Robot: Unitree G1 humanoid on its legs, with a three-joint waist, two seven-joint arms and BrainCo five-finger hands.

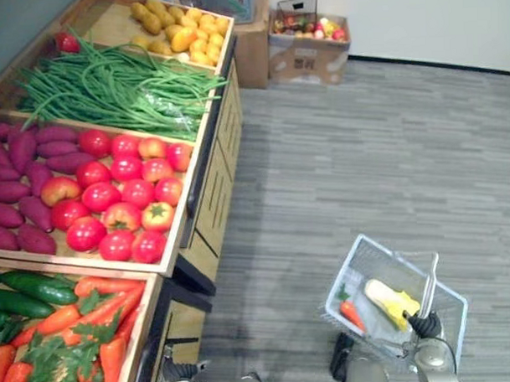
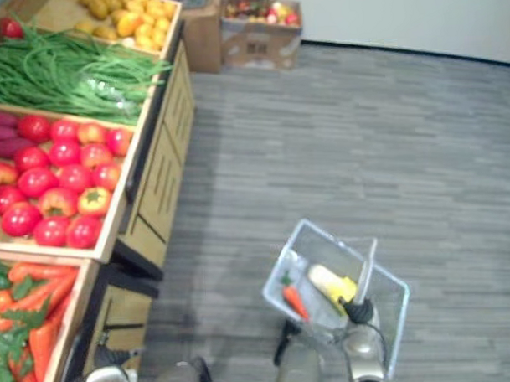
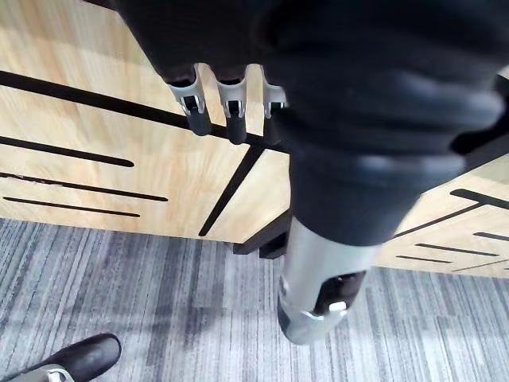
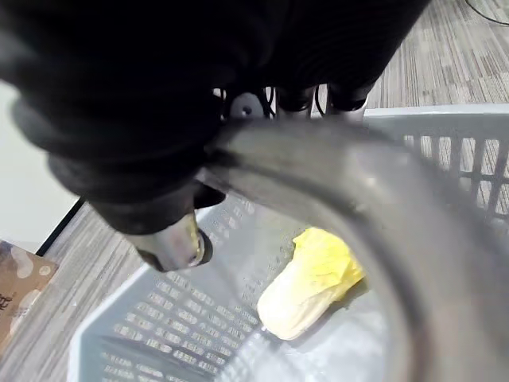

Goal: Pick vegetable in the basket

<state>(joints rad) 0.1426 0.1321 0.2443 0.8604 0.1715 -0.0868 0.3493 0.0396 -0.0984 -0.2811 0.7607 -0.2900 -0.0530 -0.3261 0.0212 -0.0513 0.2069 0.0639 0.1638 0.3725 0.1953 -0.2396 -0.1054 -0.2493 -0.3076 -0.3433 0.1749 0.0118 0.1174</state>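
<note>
A pale wire basket [image 1: 370, 247] hangs low over the grey floor, right of the wooden produce stand [image 1: 207, 201]. My right hand [image 1: 424, 325] is shut on its grey handle [image 4: 358, 191], fingers curled round the bar. In the basket lie a yellow-white cabbage [image 1: 390, 300] and a small carrot [image 1: 351, 314]; the cabbage [image 4: 310, 282] rests against the mesh floor. My left hand [image 3: 233, 111] hangs beside the stand's wooden front panel, fingers straight and holding nothing.
The stand's crates hold carrots [image 1: 92, 331] and cucumbers [image 1: 28, 291], tomatoes [image 1: 121, 200] with purple sweet potatoes [image 1: 20, 178], green beans [image 1: 109, 87] and yellow produce [image 1: 182, 30]. A cardboard box [image 1: 309, 51] of produce stands by the far wall.
</note>
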